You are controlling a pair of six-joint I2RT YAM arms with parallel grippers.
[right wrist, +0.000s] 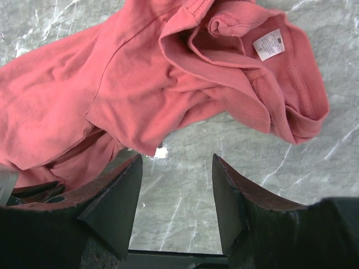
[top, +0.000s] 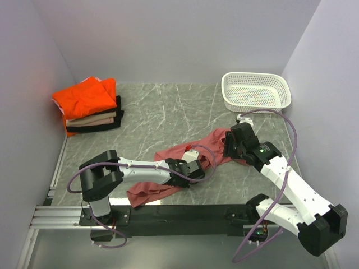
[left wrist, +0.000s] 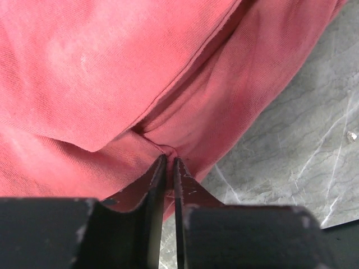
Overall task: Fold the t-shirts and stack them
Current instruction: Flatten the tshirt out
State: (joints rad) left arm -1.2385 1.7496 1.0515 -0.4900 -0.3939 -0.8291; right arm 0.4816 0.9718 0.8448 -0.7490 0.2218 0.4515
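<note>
My left arm (top: 140,167) rises from its base to a bent elbow, then lies low and almost level, reaching to my right. At its end, my left gripper (left wrist: 169,159) has its jaws drawn nearly together, only a thin slit between them, and the tips pinch a small fold of the shirt (left wrist: 112,84).

My right arm (top: 294,188) swings out to a sharply bent elbow on the far right, then angles forward and left with the wrist held higher than my left one. My right gripper (right wrist: 176,161) tilts downward, with its jaws standing well apart and both dark fingers (right wrist: 115,202) in plain sight.
</note>
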